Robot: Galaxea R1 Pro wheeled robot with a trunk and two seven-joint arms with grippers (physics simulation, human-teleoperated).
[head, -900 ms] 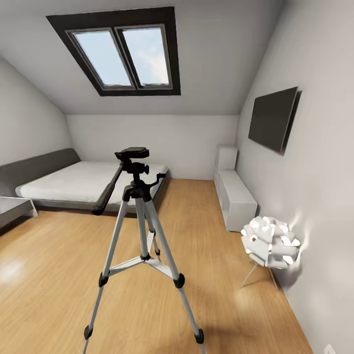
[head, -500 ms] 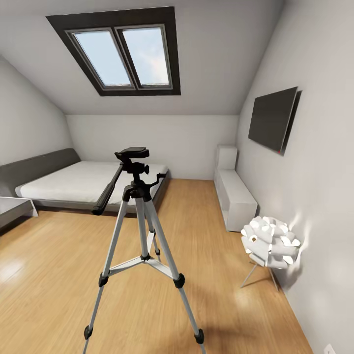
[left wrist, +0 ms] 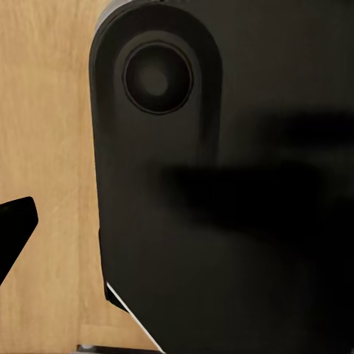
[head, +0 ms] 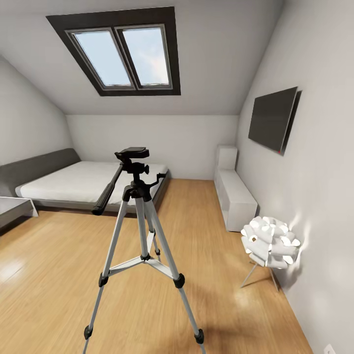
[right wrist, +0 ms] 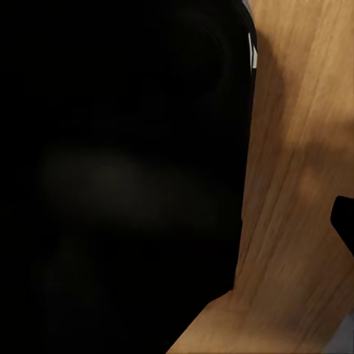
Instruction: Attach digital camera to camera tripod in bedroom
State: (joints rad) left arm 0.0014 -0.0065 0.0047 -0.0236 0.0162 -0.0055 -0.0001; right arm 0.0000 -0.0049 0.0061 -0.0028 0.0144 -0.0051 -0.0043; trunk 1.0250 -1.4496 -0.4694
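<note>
The camera tripod point(head: 143, 222) stands on the light wood floor of the bedroom, just ahead and slightly left of centre in the head view. Its three silver legs spread to black feet. Its black pan head point(head: 132, 153) is bare on top, and the long black handle point(head: 109, 189) slants down to the left. The digital camera is out of view. In the left wrist view one black fingertip point(left wrist: 15, 228) sits at the frame's edge, far from the middle, beside a dark part of the robot's body point(left wrist: 236, 192). The right wrist view shows one fingertip point(right wrist: 344, 221) likewise, over wood floor.
A grey bed point(head: 73, 182) lies behind the tripod at the left. White cube shelves point(head: 236, 194) line the right wall under a dark screen point(head: 273, 119). A white ball-shaped lamp point(head: 270, 242) on thin legs stands at the right. A skylight point(head: 123, 54) is overhead.
</note>
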